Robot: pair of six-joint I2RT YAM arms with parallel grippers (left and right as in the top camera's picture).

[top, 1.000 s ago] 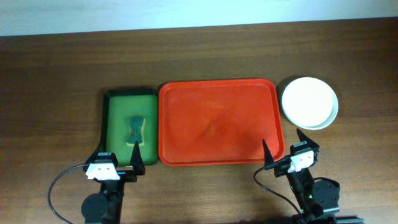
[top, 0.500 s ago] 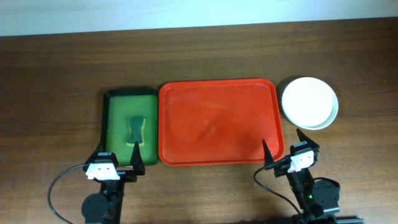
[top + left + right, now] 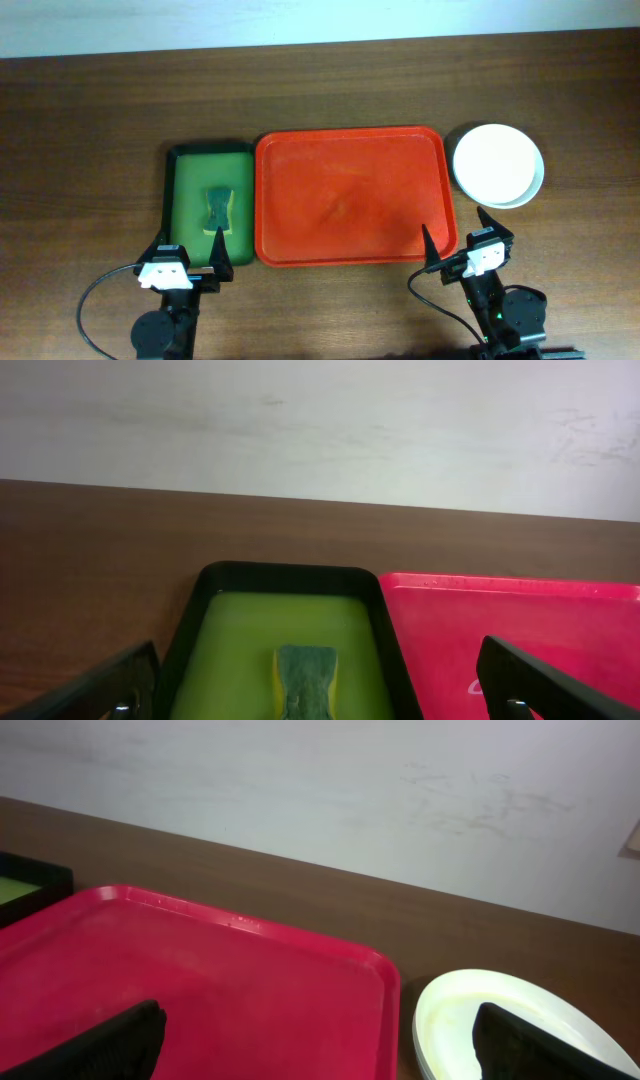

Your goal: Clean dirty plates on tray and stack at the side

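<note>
Jaws wide open, empty on left gripper (image 3: 190, 245) and right gripper (image 3: 453, 225); large red rectangular plastic tray (image 3: 350, 190) bare, round shallow plates (image 3: 497, 163) stacked just beside it, so looks done, no next move needed.

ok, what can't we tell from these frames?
- Overhead: the top plate of the plate stack covers those beneath; count unclear.
- Right wrist: that stack is cut by the bottom edge and partly behind a finger of the right tool.
- Left wrist: the sponge loses its near end to the bottom edge.
- Overhead: faint marks on the red tray, too small to identify.
</note>
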